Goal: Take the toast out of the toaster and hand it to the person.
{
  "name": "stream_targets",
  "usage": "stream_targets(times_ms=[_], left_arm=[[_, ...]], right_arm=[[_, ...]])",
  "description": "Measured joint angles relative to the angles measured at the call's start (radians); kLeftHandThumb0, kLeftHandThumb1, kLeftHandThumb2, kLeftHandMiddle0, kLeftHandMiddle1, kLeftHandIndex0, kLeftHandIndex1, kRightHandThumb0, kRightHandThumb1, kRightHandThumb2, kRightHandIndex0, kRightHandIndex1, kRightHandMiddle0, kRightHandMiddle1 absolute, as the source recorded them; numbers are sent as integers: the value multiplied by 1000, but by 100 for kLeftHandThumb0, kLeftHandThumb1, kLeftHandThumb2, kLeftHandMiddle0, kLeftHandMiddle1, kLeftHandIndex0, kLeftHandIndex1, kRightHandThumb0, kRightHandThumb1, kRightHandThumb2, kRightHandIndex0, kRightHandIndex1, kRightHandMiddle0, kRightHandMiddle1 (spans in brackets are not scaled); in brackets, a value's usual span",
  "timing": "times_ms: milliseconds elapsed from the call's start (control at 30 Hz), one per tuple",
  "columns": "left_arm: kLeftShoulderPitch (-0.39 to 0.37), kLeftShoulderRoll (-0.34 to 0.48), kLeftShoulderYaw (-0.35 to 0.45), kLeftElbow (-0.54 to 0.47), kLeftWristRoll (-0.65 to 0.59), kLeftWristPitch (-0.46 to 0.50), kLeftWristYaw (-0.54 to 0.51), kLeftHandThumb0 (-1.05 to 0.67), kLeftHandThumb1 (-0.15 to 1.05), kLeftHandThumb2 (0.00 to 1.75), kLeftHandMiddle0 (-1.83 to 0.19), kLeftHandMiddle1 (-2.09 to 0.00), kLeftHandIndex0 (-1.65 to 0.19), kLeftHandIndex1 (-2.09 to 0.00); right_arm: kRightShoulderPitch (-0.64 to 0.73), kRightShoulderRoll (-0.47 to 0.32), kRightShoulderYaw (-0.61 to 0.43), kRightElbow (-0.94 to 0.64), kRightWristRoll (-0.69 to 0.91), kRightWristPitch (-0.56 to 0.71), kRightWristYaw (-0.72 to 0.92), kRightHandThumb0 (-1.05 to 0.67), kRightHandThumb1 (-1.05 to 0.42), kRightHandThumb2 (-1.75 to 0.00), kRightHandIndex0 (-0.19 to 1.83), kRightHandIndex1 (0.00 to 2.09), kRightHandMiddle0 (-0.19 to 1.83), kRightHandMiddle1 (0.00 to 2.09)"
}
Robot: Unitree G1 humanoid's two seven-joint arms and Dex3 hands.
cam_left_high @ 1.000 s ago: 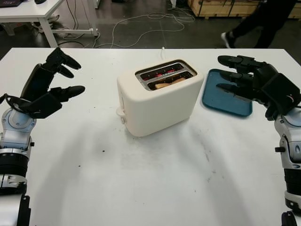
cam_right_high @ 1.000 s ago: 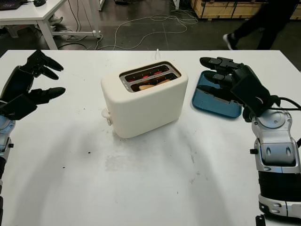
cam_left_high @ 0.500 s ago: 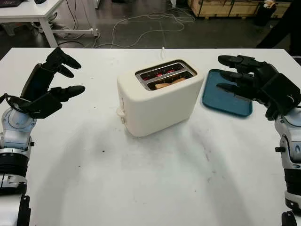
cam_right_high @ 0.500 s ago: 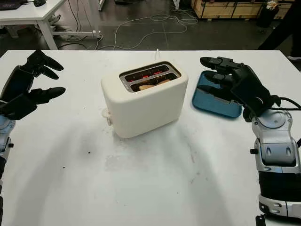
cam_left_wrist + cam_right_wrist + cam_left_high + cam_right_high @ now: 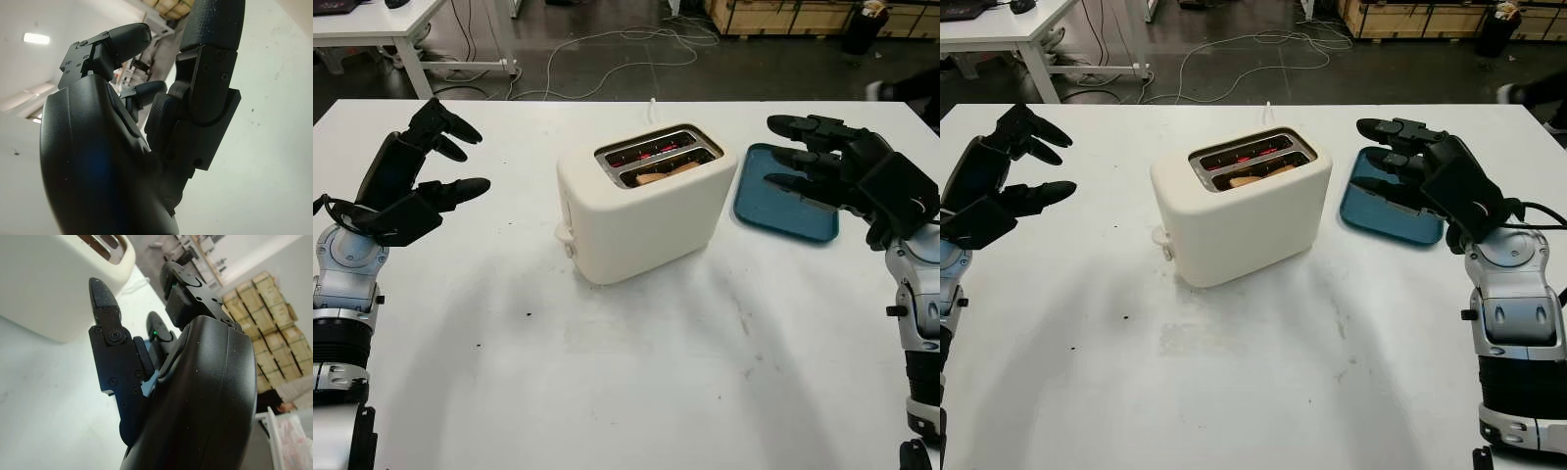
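The cream toaster (image 5: pixel 646 211) sits mid-table with the toast (image 5: pixel 666 172) down in its nearer slot, the heating wires glowing red in the far one. The left hand (image 5: pixel 416 186) hangs partly open above the white table (image 5: pixel 607 382), well off to the toaster's left and holding nothing. The right hand (image 5: pixel 847 176) hovers open and empty above the blue tray (image 5: pixel 781 211) on the toaster's right.
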Motion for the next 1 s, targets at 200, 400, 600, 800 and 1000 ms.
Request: stream_targets(times_ms=[200,400,600,800,1000], left_arm=[[0,0,0,1,3,-3,5,-105,92,19,-15,-161,-8,-155],[0,0,0,1,0,-3,4,-105,92,17,-16,-159,-10,-153],[0,0,0,1,1,-3,4,-105,92,20,-14,-160,-9,-153],[0,0,0,1,0,-3,-2,-105,92,19,-14,-160,-9,-153],[0,0,0,6,0,-3,-2,-105,92,19,-15,-159,-9,-153]], right_arm=[[0,0,0,0,-2,0,0,-36,-87,0,55,1,53,1],[0,0,0,0,-4,0,0,-38,-87,0,56,1,53,0],[0,0,0,0,-4,0,0,-38,-87,0,56,1,53,0],[0,0,0,0,0,1,0,-37,-88,0,55,0,51,0],[0,0,-1,0,4,2,0,-38,-88,0,56,1,53,1]])
